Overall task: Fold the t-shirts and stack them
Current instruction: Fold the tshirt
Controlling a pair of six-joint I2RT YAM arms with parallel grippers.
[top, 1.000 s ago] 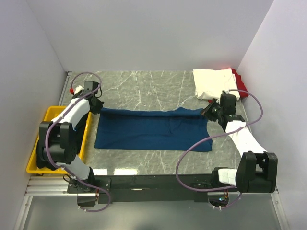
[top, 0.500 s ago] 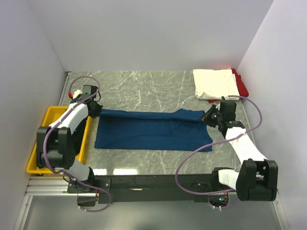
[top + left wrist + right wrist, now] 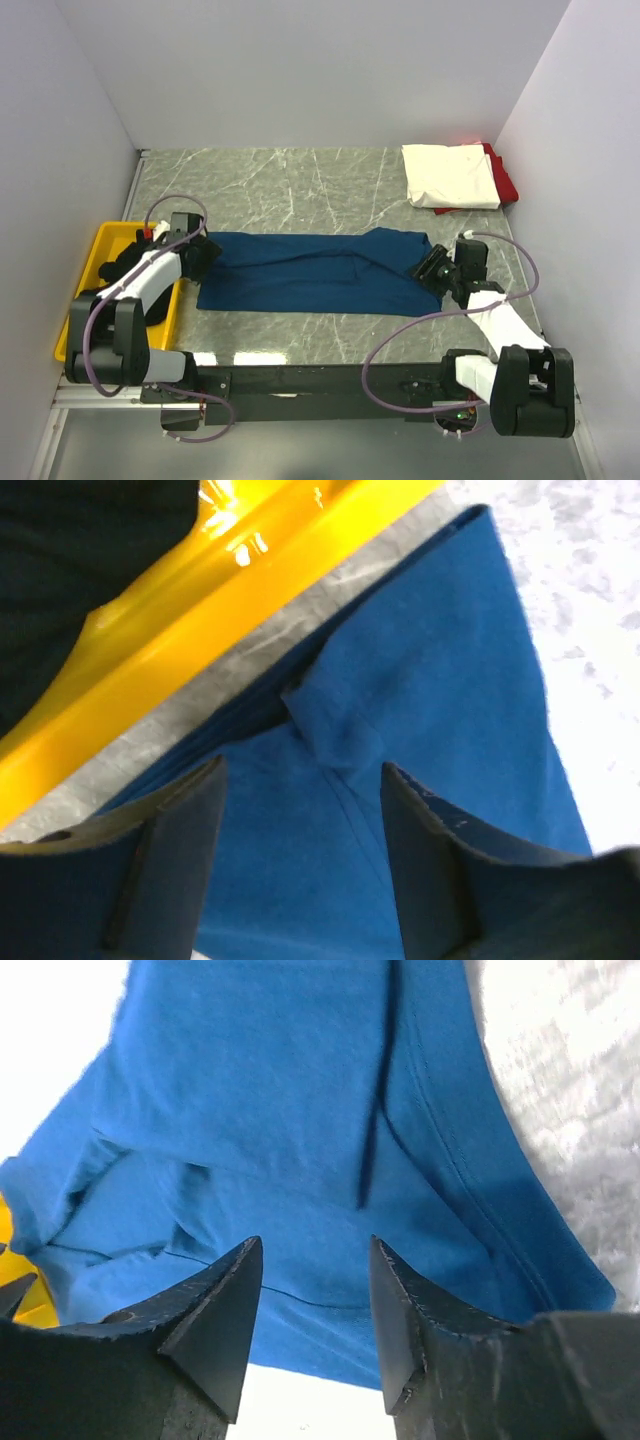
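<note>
Top external shows the navy-blue t-shirt [image 3: 320, 275] lying between the released left tool [image 3: 210, 254] and released right tool [image 3: 420, 268].

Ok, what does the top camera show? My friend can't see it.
A navy shirt lies folded in a long strip on the table, the left gripper and right gripper open at its ends. A white shirt sits on a red one at the far right; a yellow bin with black cloth is at left.
</note>
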